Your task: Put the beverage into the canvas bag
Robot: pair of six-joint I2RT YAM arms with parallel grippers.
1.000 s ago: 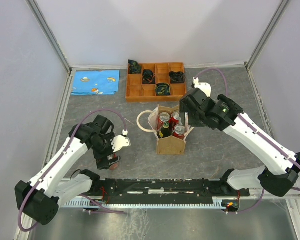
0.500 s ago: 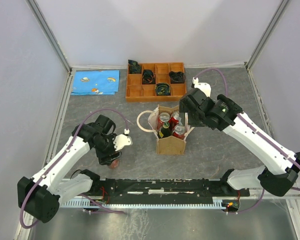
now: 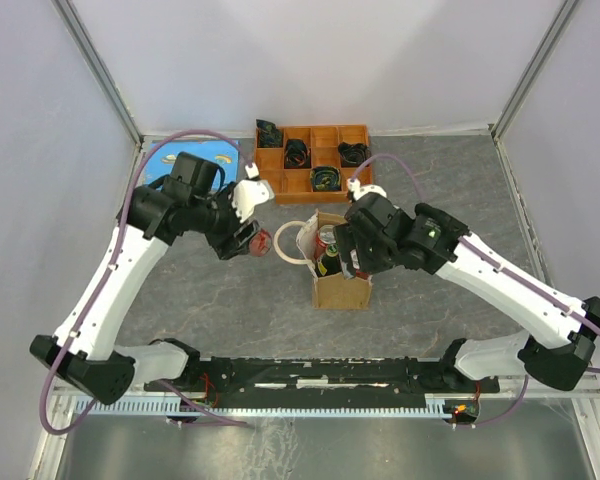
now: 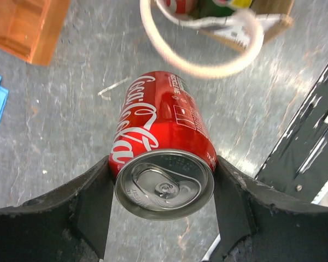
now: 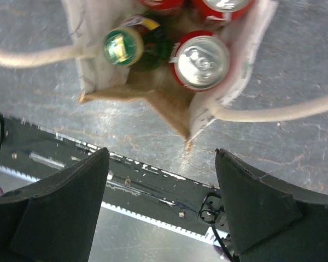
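Note:
A red Coca-Cola can (image 4: pixel 164 147), the beverage, is held off the table with my left gripper (image 4: pixel 161 183) shut on its sides, top end towards the wrist camera. In the top view the can (image 3: pixel 259 241) hangs just left of the canvas bag (image 3: pixel 340 291) and its cream loop handle (image 3: pixel 284 246). The bag (image 5: pixel 158 95) stands upright and holds red cans (image 5: pixel 201 61) and a green bottle (image 5: pixel 123 46). Above the bag's front edge, my right gripper (image 5: pixel 159 164) is open with nothing between its fingers; from the top it (image 3: pixel 351 262) covers part of the bag's mouth.
An orange compartmented tray (image 3: pixel 313 196) with black items stands behind the bag, and its corner (image 4: pixel 27 27) shows in the left wrist view. A blue cloth (image 3: pixel 223 153) lies at the back left, partly under my left arm. A black rail (image 3: pixel 310 372) runs along the near edge.
My left gripper closed on the can near the front of the table, lifted it and carried it back and right, up to the bag's handle. The right arm swung left over the bag.

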